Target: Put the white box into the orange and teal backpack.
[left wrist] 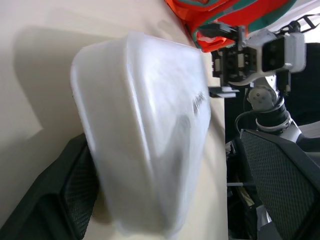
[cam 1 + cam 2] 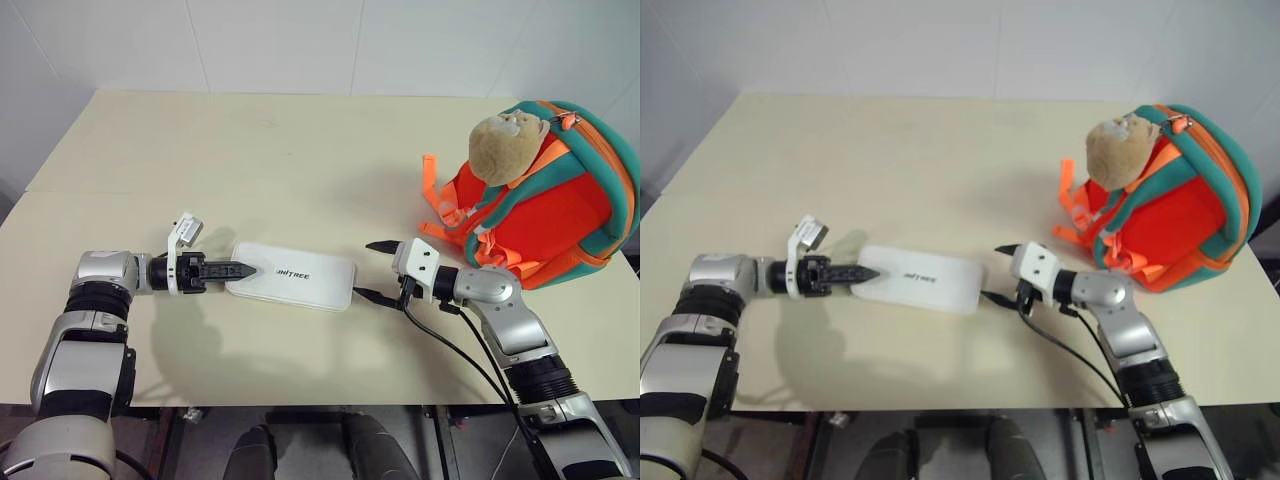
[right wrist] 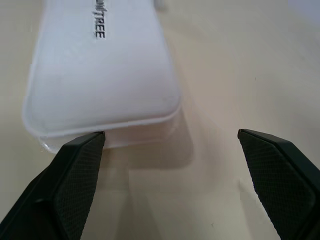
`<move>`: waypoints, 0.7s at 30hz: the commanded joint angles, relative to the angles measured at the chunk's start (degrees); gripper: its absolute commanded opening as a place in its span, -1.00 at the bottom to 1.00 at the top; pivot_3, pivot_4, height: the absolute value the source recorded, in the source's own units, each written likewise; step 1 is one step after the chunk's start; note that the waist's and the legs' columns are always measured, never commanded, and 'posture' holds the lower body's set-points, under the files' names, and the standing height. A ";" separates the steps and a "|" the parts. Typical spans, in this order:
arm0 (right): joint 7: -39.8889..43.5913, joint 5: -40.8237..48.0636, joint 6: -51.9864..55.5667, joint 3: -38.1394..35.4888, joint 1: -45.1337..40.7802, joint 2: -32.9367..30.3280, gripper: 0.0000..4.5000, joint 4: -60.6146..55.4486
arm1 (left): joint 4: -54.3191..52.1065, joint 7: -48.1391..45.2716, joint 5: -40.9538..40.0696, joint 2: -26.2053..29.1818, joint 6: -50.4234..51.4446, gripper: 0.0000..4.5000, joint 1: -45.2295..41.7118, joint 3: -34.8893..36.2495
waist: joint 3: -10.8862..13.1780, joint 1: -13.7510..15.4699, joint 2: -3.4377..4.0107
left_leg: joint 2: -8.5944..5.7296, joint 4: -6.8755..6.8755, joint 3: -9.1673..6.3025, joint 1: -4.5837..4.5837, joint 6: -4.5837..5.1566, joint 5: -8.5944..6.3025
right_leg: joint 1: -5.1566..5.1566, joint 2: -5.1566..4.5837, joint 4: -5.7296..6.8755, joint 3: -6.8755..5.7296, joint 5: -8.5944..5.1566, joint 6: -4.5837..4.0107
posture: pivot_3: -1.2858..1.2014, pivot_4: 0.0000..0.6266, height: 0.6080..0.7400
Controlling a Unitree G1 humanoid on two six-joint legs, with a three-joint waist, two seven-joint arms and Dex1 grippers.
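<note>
Both sets of jaws stand apart, the white box (image 2: 292, 275) lying between them on the surface (image 2: 300, 160); an uneven squeeze could skid it sideways, away from the backpack (image 2: 545, 195).

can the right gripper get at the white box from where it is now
Probably yes: the open right gripper sits just off the near end of the white box, with bare table between them.

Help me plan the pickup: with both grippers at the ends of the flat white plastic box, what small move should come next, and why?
Probably ease the right gripper forward around the near end of the flat white plastic box. Its open fingers sit just short of that end, one pad level with the box's corner, while the left gripper already straddles the far end.
</note>
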 commanded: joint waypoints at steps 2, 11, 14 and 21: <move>0.31 0.71 -3.16 -0.32 -0.11 0.00 1.00 -1.62 | 1.68 -3.20 1.83 -0.38 -1.61 0.99 -1.28 -0.89 | 0.00 0.01 0.00 | 0.00 0.03 0.00 0.00 0.00 0.00 | 0.01 0.00 0.01 0.00 0.00 0.01 | 0.03 -0.52 1.00; -0.10 0.27 -3.47 -0.24 -1.26 0.30 1.00 0.09 | 2.10 -2.75 3.19 -0.13 -3.31 0.72 -0.82 -1.81 | 0.00 -0.04 0.00 | -0.01 0.07 -0.02 0.06 0.01 0.02 | 0.06 0.00 0.10 0.00 0.01 0.01 | 0.03 -0.52 1.00; -0.19 0.11 -3.51 -0.21 -1.80 0.48 1.00 0.72 | 2.41 -2.75 3.51 -0.18 -3.54 0.32 -0.91 -1.40 | 0.00 -0.12 0.00 | -0.01 0.02 -0.02 0.04 0.00 0.02 | 0.03 0.00 0.07 0.00 0.00 0.01 | 0.03 -0.52 1.00; -0.14 -0.17 -3.80 -0.34 -3.08 0.94 1.00 2.22 | 2.99 -1.52 2.57 -0.26 -2.68 -0.20 -2.21 0.88 | 0.00 -0.06 0.00 | -0.01 0.04 -0.06 0.03 0.00 0.01 | 0.04 0.00 0.07 -0.03 -0.01 0.01 | 0.03 -0.52 1.00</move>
